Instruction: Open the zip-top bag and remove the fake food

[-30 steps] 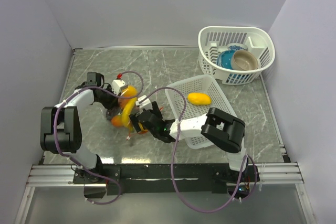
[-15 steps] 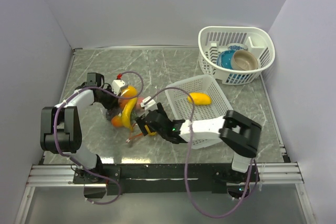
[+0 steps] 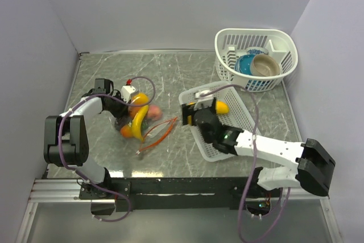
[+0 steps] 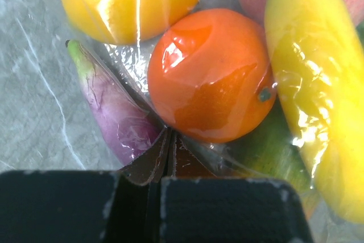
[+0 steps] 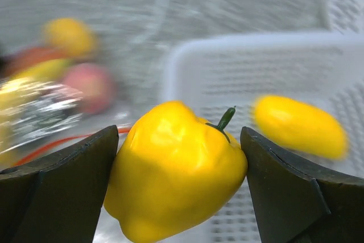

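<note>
Right hand (image 3: 200, 112), wide, grips a glossy yellow plastic pepper (image 5: 176, 186); left hand (image 4: 159, 181) pinches the crinkled clear zip-top bag (image 4: 133, 61).

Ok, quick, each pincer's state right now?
Left pincer: shut on the clear thin plastic zip-top bag.
Right pincer: holding the glossy yellow plastic bell pepper.

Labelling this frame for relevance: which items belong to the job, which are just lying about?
Job: zip-top bag, fake food inside it, yellow pepper, yellow fruit in the rectangular basket.
Lying about: round basket, blue bowl, tan bowl.
</note>
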Robot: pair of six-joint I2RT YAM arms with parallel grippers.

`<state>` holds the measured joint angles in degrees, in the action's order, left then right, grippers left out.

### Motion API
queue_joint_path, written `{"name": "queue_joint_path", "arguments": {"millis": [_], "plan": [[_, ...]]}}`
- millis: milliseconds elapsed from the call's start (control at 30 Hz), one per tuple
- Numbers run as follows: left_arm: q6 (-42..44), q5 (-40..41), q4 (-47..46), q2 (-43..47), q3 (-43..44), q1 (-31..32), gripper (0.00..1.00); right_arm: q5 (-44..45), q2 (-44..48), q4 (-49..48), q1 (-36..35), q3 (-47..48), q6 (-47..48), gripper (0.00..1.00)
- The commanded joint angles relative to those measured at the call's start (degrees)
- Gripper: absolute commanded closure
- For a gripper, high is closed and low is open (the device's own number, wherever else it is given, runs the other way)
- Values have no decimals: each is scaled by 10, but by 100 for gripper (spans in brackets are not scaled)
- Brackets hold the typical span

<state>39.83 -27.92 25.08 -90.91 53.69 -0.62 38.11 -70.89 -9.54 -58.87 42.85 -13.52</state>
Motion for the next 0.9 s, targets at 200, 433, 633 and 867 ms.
{"name": "queue_joint_path", "arguments": {"millis": [200,433,633,867], "plan": [[-82,-61,26,-5,70,12,99,32,5,93,104,7,-92,0],[-160,-29,53,-19,147,10,99,15,43,91,53,31,-10,0],[-190,-42,83,6,190,8,99,3,-31,92,-71,70,-22,70],[-204,-57,79,15,171,8,99,-66,-177,19,-121,90,-69,98]]}}
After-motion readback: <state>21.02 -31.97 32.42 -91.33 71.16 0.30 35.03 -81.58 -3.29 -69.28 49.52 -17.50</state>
